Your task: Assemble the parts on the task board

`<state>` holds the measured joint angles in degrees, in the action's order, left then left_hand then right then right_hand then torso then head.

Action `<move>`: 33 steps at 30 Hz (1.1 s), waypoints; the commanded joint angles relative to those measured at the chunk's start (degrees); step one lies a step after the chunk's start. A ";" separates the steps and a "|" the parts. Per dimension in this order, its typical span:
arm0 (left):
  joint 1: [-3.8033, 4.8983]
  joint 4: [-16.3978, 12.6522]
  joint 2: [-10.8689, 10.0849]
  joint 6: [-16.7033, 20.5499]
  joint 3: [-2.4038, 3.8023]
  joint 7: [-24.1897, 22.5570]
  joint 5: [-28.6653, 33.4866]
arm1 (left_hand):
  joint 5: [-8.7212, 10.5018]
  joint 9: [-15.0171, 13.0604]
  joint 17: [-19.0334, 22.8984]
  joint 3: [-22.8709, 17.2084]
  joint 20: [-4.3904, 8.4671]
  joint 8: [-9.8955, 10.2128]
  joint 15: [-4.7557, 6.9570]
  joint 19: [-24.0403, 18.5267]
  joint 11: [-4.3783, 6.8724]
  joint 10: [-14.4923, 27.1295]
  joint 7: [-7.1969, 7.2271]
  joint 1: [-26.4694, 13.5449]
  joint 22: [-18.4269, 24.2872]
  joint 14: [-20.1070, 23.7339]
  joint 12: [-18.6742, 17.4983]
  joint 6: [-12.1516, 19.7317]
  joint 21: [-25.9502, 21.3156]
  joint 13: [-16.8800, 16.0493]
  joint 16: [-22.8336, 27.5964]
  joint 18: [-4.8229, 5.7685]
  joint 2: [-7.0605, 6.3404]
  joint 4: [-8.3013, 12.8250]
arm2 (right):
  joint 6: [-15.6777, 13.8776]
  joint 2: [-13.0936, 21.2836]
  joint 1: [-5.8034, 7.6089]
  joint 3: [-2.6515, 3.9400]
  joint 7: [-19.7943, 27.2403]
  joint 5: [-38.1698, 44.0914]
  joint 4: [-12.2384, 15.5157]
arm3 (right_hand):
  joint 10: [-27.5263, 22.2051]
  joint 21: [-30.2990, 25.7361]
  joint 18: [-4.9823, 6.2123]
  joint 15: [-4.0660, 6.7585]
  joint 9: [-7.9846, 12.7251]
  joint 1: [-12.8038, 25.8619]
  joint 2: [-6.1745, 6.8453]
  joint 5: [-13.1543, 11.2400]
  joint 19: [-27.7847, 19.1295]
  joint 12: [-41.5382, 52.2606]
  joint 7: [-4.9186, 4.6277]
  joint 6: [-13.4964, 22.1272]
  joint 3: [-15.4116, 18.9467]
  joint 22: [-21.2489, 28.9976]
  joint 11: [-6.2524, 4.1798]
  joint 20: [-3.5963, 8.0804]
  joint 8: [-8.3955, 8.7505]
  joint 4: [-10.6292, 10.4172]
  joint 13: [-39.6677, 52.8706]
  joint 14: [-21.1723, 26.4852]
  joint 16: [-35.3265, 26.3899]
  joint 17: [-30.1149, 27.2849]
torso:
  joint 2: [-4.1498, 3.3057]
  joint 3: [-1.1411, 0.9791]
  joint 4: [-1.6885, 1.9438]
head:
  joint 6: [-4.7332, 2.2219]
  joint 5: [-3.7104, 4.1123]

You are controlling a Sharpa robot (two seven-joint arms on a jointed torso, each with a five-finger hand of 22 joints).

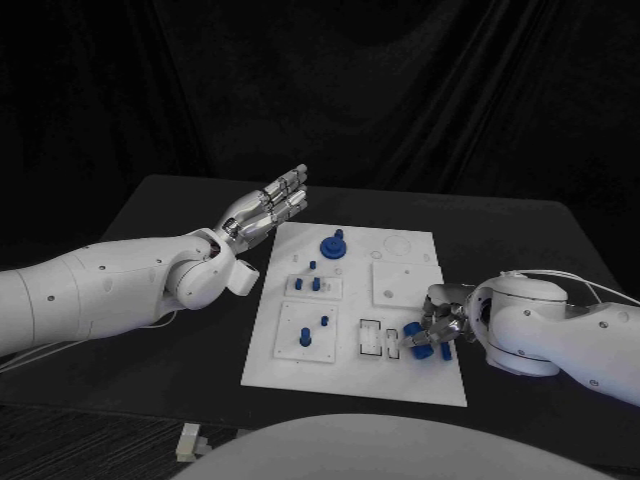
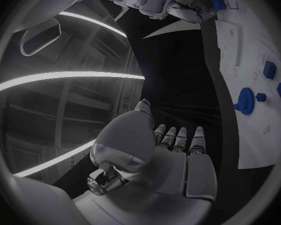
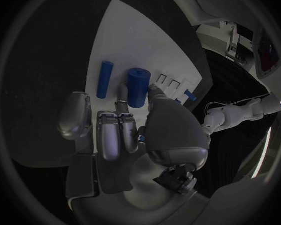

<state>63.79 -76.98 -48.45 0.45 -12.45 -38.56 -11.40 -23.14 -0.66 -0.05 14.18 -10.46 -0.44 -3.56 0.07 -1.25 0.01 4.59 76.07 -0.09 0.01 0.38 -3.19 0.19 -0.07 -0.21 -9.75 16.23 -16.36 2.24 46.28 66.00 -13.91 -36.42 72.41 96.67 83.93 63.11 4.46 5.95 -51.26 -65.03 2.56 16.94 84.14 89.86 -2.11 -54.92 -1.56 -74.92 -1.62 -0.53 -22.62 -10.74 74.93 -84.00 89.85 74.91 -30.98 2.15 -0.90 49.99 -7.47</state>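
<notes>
White rounded arms, silver segmented fingers (image 1: pixel 280 195), thin white wrist cable

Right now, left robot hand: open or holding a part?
Open. The left robot hand is raised beside the task board, fingers straight, palm bare in the wrist view.

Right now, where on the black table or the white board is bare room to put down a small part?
The black table is bare in front of the left arm, beside the white task board. The board's near strip and its far right corner also look free. It is crowded where the right hand works among small blue parts, and around the tall blue peg.
</notes>
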 commanded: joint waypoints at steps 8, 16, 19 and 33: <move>-0.10 -0.07 0.05 -1.86 0.06 -0.25 -0.08 | -0.24 -0.05 0.05 -0.43 -0.73 -0.37 -0.84 -0.07 -0.57 -0.01 -0.57 0.67 0.09 -0.01 -0.38 -0.02 -0.19 0.07 0.21 -0.48 -0.10 0.05 | 0.31 0.02 -0.62 -0.21 -1.20 0.12 -0.44 | 6.07 -0.85 0.22 0.05 0.13 -4.26 -1.03 14.19 0.14 0.14 0.40 1.02 -4.93 -8.87 -0.41 0.12 0.78 4.21 15.07 -6.00 0.15 15.09 | 0.01 0.01 0.04 | 0.01 -0.06; -0.11 -0.08 0.02 -2.11 0.06 -0.06 -0.08 | -0.34 -0.05 0.05 -0.54 -0.98 -0.38 -1.11 -0.07 -0.74 -0.01 -0.78 0.79 0.09 -0.01 -0.38 -0.04 -0.19 0.07 0.21 -0.49 -0.09 0.09 | -3.81 0.27 -0.65 -0.21 0.34 0.12 -0.10 | 6.07 -0.69 0.15 0.05 -0.01 -4.34 0.46 28.40 0.21 0.14 0.02 1.53 -12.47 -8.95 -0.13 0.19 0.92 8.36 15.07 -6.00 0.15 15.09 | -0.03 0.02 0.02 | 0.01 -0.32; -0.11 -0.08 -0.01 -2.19 0.06 0.03 -0.08 | -0.80 -0.05 0.05 -0.74 -1.17 -0.37 -1.28 -0.07 -1.06 -0.01 -0.87 1.09 0.09 -0.01 -0.38 -0.02 -0.19 0.07 0.21 -0.49 -0.09 0.32 | -4.49 0.36 -0.65 -0.21 0.20 0.12 -0.10 | 6.07 -1.08 0.20 -0.30 -0.81 -3.94 1.03 31.89 0.10 0.14 -0.46 2.91 -14.50 -8.86 0.17 -0.04 0.57 10.17 15.07 -6.00 0.15 15.09 | 0.02 0.06 0.01 | 0.01 -0.35; -0.14 -0.14 -0.11 -2.69 0.06 0.39 -0.08 | -1.65 -0.07 0.05 -1.08 -1.37 -0.40 -1.43 -0.07 -1.31 -0.01 -1.44 1.52 0.09 -0.01 -0.38 -0.13 -0.19 0.07 0.21 -0.50 -0.05 0.59 | -12.66 2.16 -0.59 0.08 1.06 -6.38 2.13 | 6.07 0.42 0.02 -1.27 -7.28 -0.95 0.45 39.05 0.35 0.14 -1.22 7.85 -18.58 -9.16 0.67 -0.90 -6.02 14.59 15.07 -5.84 -0.12 14.33 | 0.01 0.00 0.12 | 0.01 -0.46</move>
<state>63.74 -77.00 -48.53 -1.43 -12.45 -37.71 -11.43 -24.51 -0.66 -0.09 13.55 -11.46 -0.66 -4.63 -0.14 -2.08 0.00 3.57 76.90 -0.10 -0.12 0.38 -3.38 0.19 -0.08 -0.21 -9.74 16.16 -15.72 -5.75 48.14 65.51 -13.92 -35.74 70.55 98.29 83.92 63.30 4.45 5.11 -52.40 -66.34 3.13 55.05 84.05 89.85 -3.37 -47.53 -3.57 -74.91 -1.19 -1.04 -25.36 -12.69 74.91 -84.04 89.85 74.91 -30.98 2.18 -0.87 49.99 -7.90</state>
